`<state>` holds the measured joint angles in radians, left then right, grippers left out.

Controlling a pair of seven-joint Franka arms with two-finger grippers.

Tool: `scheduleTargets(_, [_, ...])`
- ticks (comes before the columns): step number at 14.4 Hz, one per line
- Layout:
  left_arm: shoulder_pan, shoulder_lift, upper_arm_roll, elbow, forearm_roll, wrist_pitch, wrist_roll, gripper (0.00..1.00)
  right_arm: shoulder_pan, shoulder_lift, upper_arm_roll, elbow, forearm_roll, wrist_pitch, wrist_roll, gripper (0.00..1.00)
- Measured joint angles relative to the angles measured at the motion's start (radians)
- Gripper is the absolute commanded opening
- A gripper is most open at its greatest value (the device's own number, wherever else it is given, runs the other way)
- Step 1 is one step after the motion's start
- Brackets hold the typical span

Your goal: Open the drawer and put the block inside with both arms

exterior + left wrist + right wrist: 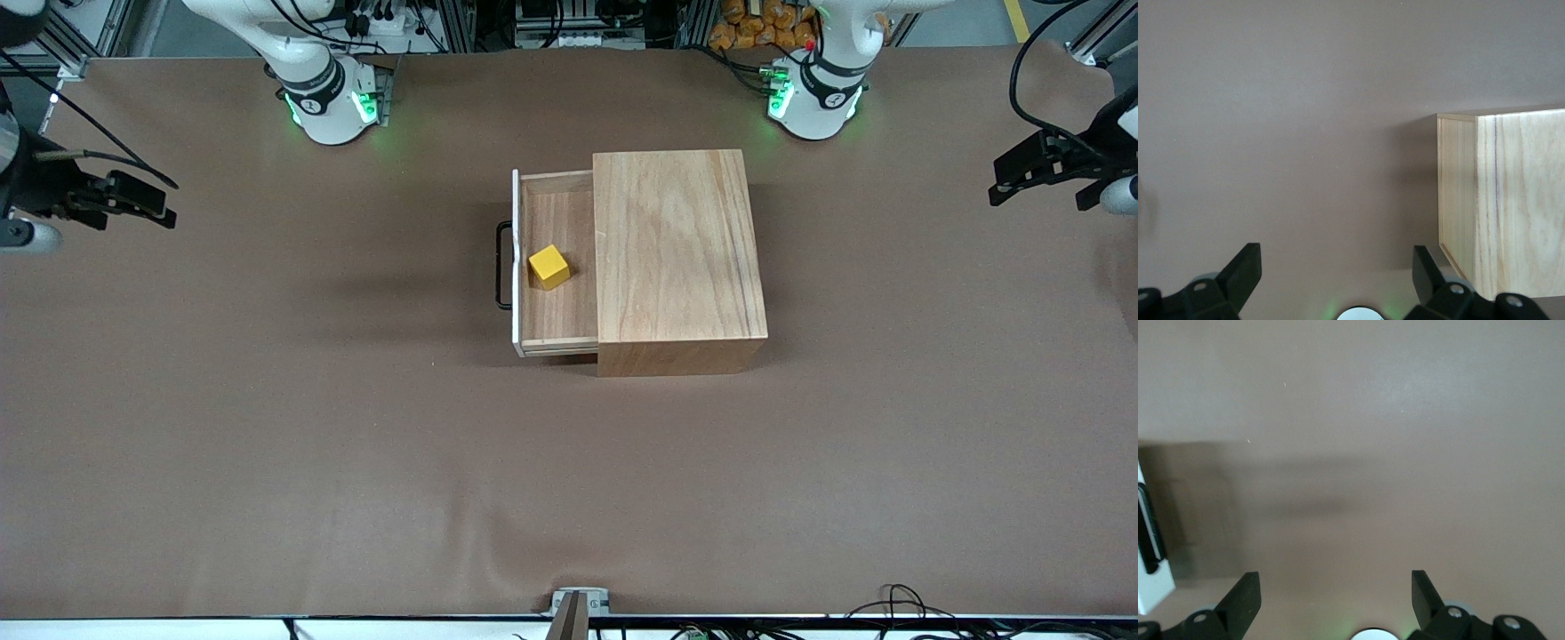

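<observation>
Brown table (267, 427) carries the wooden box (676, 249) at its middle. From the box, the drawer (556, 307) stands pulled out toward the right arm's end, the block (548, 266) resting inside. Well apart from the box, the left gripper (1335, 283) and right gripper (1335, 603) hover over bare table, fingers spread wide, holding nothing.

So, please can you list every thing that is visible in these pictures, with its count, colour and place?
wooden box: one, light wood, middle of the table.
drawer: one, light wood with white front, pulled open toward the right arm's end.
handle: one, black wire loop, on the drawer front.
block: one, yellow, inside the drawer.
table: one, brown.
left gripper: one, black, open, waiting over the left arm's end.
right gripper: one, black, open, over the right arm's end.
</observation>
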<state>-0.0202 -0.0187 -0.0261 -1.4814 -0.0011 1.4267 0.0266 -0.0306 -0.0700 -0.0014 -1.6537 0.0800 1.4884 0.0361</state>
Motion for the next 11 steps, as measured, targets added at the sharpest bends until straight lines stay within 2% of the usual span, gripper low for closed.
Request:
scheduleTargets(4, [0.001,0.0,0.0,0.0,0.0,0.0,0.0,1.0,0.002,-0.003,0.008,0.099,-0.006,-0.057,0.039,1.0])
scheduleTargets(11, [0.017,0.0,0.0,0.002,0.0,0.0,0.0,1.0,0.064,-0.01,0.034,0.119,-0.066,-0.102,0.045,1.0])
